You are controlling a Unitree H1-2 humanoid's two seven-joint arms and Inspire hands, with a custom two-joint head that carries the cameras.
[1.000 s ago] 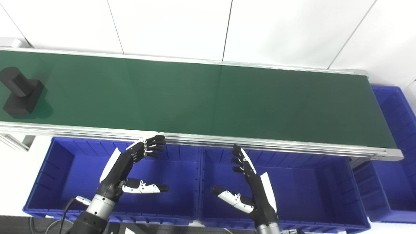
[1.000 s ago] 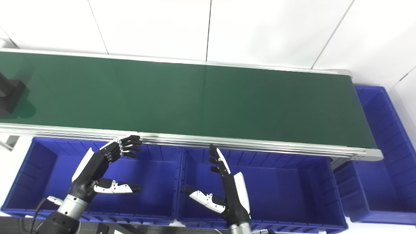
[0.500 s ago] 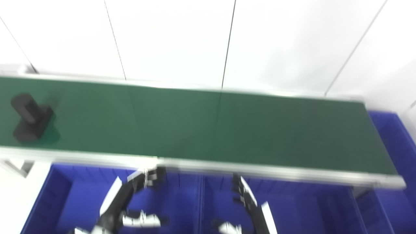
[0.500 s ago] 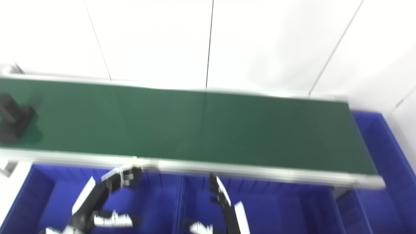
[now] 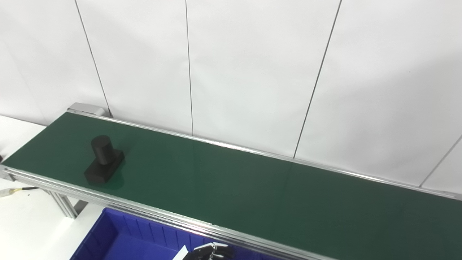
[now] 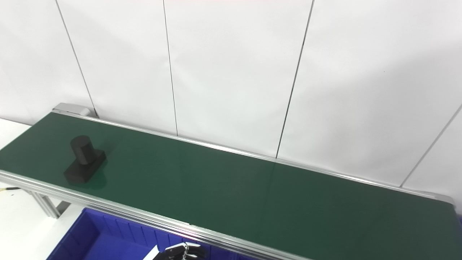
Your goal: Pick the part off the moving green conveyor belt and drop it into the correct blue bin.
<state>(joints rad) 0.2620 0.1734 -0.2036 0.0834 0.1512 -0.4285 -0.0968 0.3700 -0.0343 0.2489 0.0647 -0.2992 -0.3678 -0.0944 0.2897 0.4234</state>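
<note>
One black part (image 5: 103, 160), a cylinder on a block, rides untouched at the far left of the green conveyor belt (image 5: 231, 187). Only the left hand's (image 5: 209, 251) fingertips show, over a blue bin (image 5: 119, 240); its grip cannot be judged. Picking and dropping remain.

A plain white panelled wall (image 5: 252, 72) fills the background, divided by thin dark vertical seams (image 5: 189, 68). A white surface (image 5: 21, 231) shows at lower left.
</note>
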